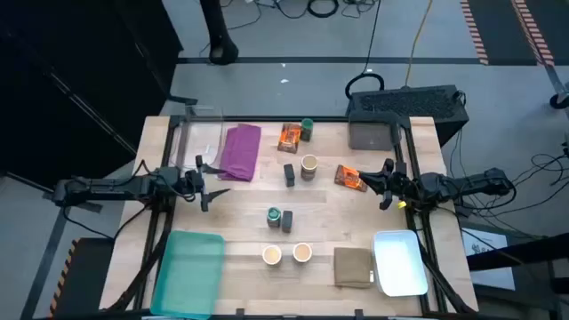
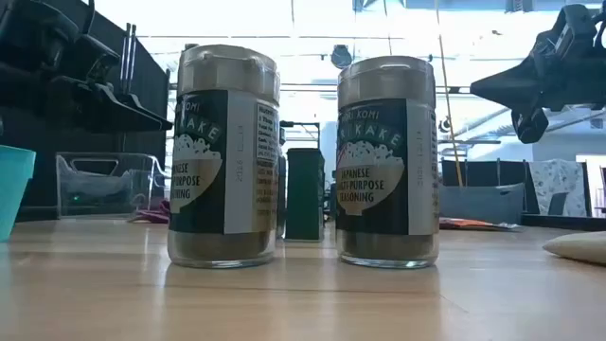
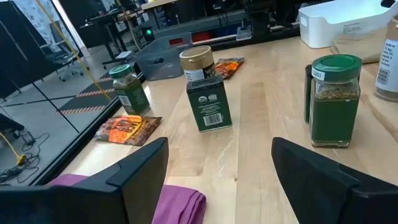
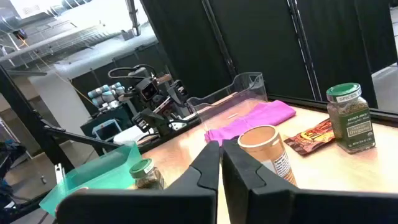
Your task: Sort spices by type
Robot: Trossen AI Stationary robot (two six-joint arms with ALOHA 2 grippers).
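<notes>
Spices stand scattered on the wooden table. At the far middle are an orange packet (image 1: pixel 289 136) and a green-lidded jar (image 1: pixel 307 129). Nearer stand a dark block (image 1: pixel 290 173), a tan-topped jar (image 1: pixel 308 166) and a second orange packet (image 1: pixel 349 178). A green-lidded jar (image 1: pixel 274 216) stands beside another dark block (image 1: pixel 286 220). Two tan-topped jars (image 1: pixel 271 256) (image 1: pixel 301 253) stand near the front edge. My left gripper (image 1: pixel 209 182) hovers open at the left, beside the purple cloth (image 1: pixel 240 151). My right gripper (image 1: pixel 384 182) hovers shut at the right, just right of the second packet.
A clear container (image 1: pixel 200 138) stands at the far left and a grey box (image 1: pixel 372 133) at the far right. A teal tray (image 1: pixel 189 271) lies at the near left, a white tray (image 1: pixel 398 262) at the near right, with an olive-tan folded cloth (image 1: pixel 353 267) beside it.
</notes>
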